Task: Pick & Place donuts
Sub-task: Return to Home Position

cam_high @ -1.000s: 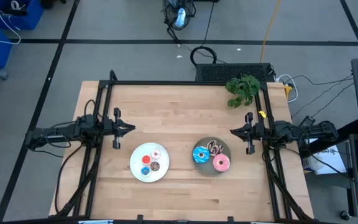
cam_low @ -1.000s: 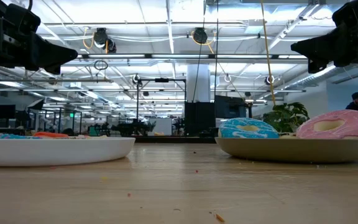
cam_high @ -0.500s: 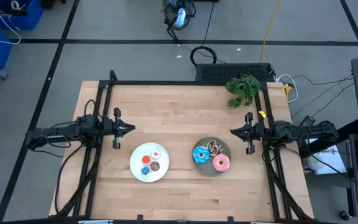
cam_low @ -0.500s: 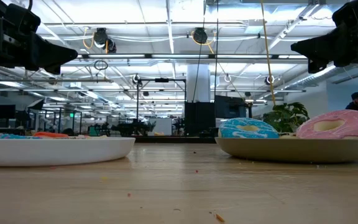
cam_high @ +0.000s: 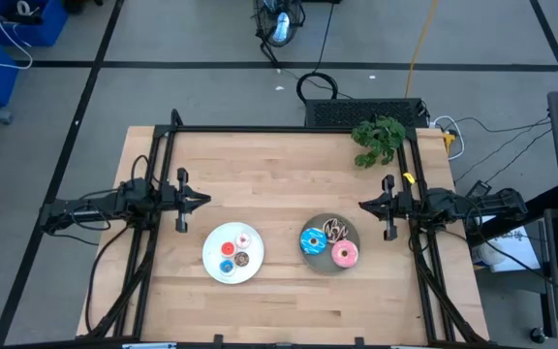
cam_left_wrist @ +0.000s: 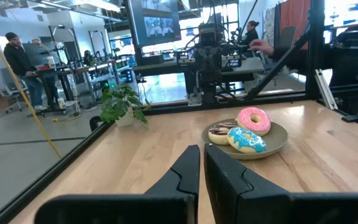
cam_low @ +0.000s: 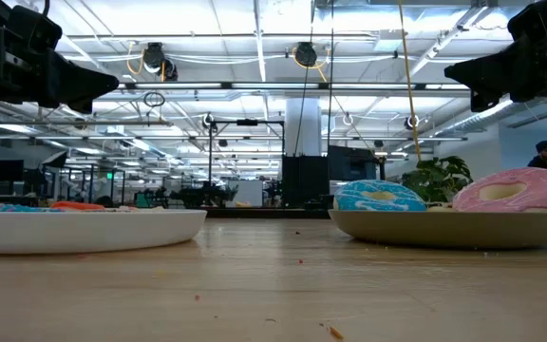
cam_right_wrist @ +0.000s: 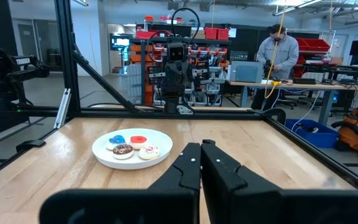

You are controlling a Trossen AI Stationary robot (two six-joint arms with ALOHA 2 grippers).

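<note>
A white plate (cam_high: 216, 273) lies on the table's near middle with several tiny donuts: white-pink (cam_high: 243, 239), red (cam_high: 228, 249), blue (cam_high: 227, 267), brown (cam_high: 242, 260). To its right, a grey plate (cam_high: 325, 268) carries the blue sprinkled donut (cam_high: 312, 241), the dark drizzled donut (cam_high: 335, 229) and the pink donut (cam_high: 345, 255). My left gripper (cam_high: 204, 201) hovers shut, left of and beyond the white plate. My right gripper (cam_high: 363, 205) hovers shut, right of and beyond the grey plate. Both are raised above the table in the low view.
A small green plant (cam_high: 378, 139) stands at the table's far right corner. Black frame rails (cam_high: 289, 129) run along the far, left and right edges. Bare wood lies between the grippers and beyond the plates. People (cam_right_wrist: 277, 55) stand in the room behind.
</note>
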